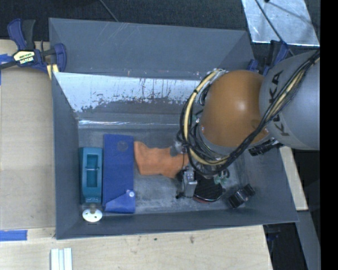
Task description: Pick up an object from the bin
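Note:
My gripper is low over the bin floor, right of the middle and partly under the arm's wrist. Just to its left, and up against it, lies an orange soft lump that looks like a sponge or cloth; whether the gripper holds it I cannot tell. A round black thing with a reddish edge lies right beside the gripper on its right. Further right sits a small black block-shaped piece.
On the left of the floor a flat dark-blue pouch lies lengthwise, with a teal-blue box-like thing next to it. A small white round knob rests at the front left corner. The arm and its cables overhang the bin's right half.

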Motion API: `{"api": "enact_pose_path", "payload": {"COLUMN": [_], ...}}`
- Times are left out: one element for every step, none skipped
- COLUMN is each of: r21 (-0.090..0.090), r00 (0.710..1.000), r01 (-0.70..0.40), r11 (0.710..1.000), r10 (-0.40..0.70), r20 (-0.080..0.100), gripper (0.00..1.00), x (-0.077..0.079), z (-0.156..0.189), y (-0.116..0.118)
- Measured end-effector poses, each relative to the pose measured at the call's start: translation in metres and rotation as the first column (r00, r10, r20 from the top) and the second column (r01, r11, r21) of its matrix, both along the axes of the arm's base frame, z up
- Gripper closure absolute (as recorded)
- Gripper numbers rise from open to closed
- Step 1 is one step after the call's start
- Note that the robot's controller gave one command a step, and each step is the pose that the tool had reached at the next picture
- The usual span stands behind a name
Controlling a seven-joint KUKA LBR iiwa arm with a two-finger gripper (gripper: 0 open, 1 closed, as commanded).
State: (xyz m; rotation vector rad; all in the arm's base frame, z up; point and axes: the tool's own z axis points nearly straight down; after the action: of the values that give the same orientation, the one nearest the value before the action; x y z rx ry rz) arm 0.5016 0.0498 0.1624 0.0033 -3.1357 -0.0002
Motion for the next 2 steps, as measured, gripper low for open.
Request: {"api": "enact_pose_path", "payload": {"r21": [0.000,0.002], "r00": [1.000,0.988], "r01": [0.002,0.152], "r11": [1.000,0.988], "r10": [-0.002,-0.152], "r20": [0.008,0.015], "gripper": [0.00,0.00], "x": [0.002,0.018], "z": [0.004,-0.031], "y": [0.000,0.007]}}
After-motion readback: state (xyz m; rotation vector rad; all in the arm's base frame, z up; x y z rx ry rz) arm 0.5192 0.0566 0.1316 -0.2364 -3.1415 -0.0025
